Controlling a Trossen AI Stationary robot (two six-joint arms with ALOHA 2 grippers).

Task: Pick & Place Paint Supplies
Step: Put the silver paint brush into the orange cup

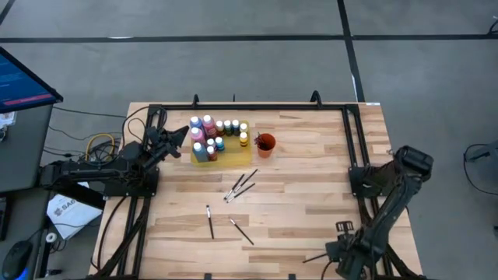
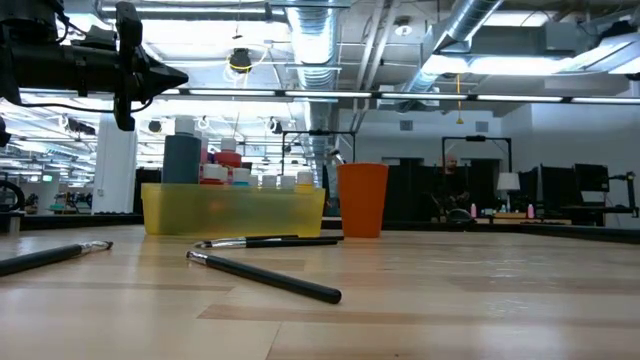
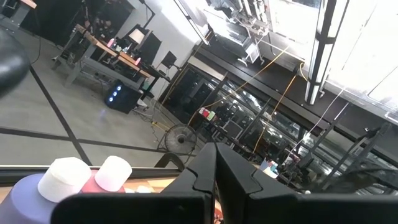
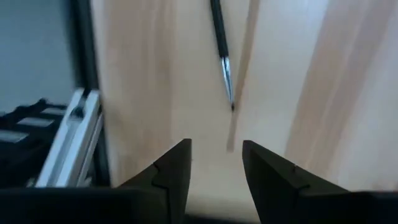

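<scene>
Small paint bottles [image 1: 214,134] with pale caps stand in a yellow tray [image 1: 224,157] at the table's far middle. Loose dark brushes lie on the wood: three near the centre, one [image 1: 210,222] and another [image 1: 241,231] nearer the front, and one [image 4: 221,43] at the front right. My left gripper [image 1: 185,137] hovers shut, just left of the bottles [image 3: 68,180] and touching none. My right gripper [image 4: 216,152] points down, open and empty, above the wood beside the front-right brush [image 1: 315,257].
An orange cup [image 1: 265,145] stands right of the tray, also seen in the low view [image 2: 362,200]. Black frame rails [image 1: 354,140] run along the table's left, right and far sides. Bare wood lies between the central brushes and the right rail.
</scene>
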